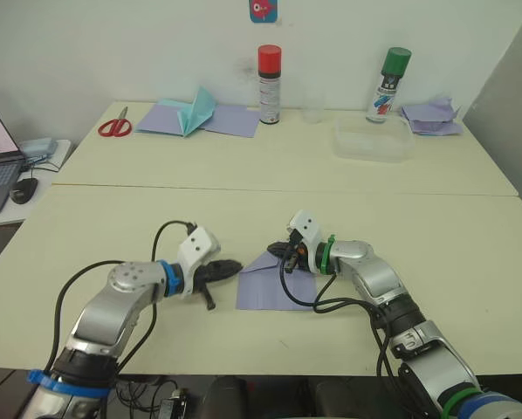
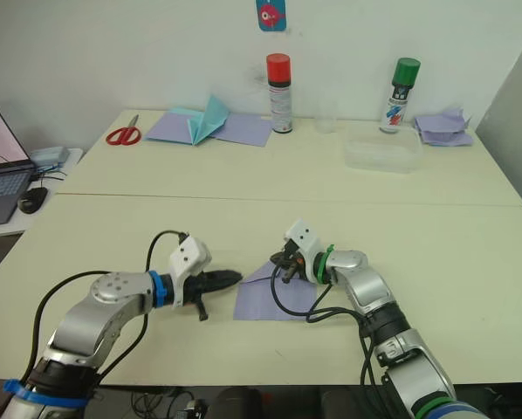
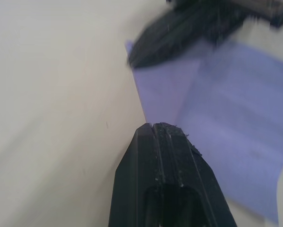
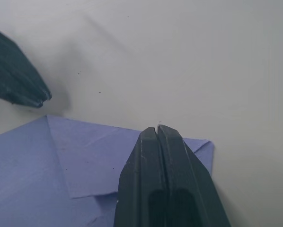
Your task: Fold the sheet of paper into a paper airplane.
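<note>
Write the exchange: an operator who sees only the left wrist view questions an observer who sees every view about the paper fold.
Operator: Is the other gripper open?
Observer: No, the right gripper has its fingers together at the far edge of the sheet of paper.
Operator: Anything further back?
Observer: Red scissors lie at the left end of the back table.
</note>
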Robot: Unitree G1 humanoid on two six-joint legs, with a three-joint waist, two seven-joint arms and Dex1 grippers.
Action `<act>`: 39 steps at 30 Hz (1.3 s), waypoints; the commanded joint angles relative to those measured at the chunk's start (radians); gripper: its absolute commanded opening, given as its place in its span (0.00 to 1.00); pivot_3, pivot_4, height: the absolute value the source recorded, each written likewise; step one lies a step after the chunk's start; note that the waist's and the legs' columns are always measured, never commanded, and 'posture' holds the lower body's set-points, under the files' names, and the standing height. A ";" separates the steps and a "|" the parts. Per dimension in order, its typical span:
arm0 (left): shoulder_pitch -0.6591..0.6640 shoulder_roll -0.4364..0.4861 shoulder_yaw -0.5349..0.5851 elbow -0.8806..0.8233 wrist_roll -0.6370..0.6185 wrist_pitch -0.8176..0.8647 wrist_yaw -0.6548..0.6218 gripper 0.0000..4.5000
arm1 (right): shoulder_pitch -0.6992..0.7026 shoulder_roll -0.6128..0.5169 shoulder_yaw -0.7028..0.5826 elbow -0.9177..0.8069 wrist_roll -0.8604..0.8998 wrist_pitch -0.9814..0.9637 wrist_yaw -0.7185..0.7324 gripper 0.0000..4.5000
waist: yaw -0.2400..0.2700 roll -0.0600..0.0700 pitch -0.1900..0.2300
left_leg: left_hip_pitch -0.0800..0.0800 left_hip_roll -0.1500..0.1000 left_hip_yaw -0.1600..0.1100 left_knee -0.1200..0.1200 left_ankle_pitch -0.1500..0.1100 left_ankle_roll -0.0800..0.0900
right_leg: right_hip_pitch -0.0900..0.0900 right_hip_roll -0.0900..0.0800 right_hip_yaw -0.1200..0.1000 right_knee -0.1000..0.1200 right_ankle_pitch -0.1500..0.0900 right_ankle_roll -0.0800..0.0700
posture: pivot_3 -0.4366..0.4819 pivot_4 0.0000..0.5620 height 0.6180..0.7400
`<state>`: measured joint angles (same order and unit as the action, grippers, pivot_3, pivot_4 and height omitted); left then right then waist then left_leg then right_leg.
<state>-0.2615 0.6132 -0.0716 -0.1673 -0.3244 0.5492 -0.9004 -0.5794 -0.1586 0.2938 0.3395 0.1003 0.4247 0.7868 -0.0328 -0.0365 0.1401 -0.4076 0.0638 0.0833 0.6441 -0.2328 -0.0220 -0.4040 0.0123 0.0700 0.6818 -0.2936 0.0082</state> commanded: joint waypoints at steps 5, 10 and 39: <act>-0.048 -0.060 -0.116 0.081 0.091 -0.056 0.032 0.01 | 0.002 -0.005 0.013 0.044 -0.020 0.016 0.000 0.00 | -0.004 0.000 0.000 | 0.000 0.000 0.000 -0.001 0.000 0.000 | 0.000 0.001 0.001 0.000 0.002 -0.004 | 0.48 0.27 1.00; -0.059 -0.059 -0.183 0.153 0.175 -0.081 0.046 0.01 | 0.014 -0.011 0.029 0.012 -0.020 -0.003 0.026 0.00 | -0.001 0.000 0.000 | 0.000 0.000 -0.001 -0.001 0.000 0.000 | 0.000 0.001 0.001 0.000 0.002 -0.004 | 0.48 0.27 1.00; -0.047 -0.033 -0.240 0.169 0.233 -0.037 0.042 0.01 | -0.020 -0.018 -0.087 0.095 -0.038 -0.081 -0.193 0.00 | 0.002 0.000 -0.001 | 0.010 -0.001 -0.003 -0.001 0.000 0.000 | 0.013 -0.001 0.001 -0.002 -0.001 0.000 | 0.48 0.27 1.00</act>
<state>-0.3356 0.5646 -0.2762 -0.0480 -0.1343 0.4781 -0.8604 -0.6027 -0.1563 0.2483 0.4194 0.0612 0.3448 0.6095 -0.0312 -0.0361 0.1393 -0.3975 0.0629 0.0804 0.6432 -0.2329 -0.0220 -0.3908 0.0111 0.0708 0.6799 -0.2948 0.0081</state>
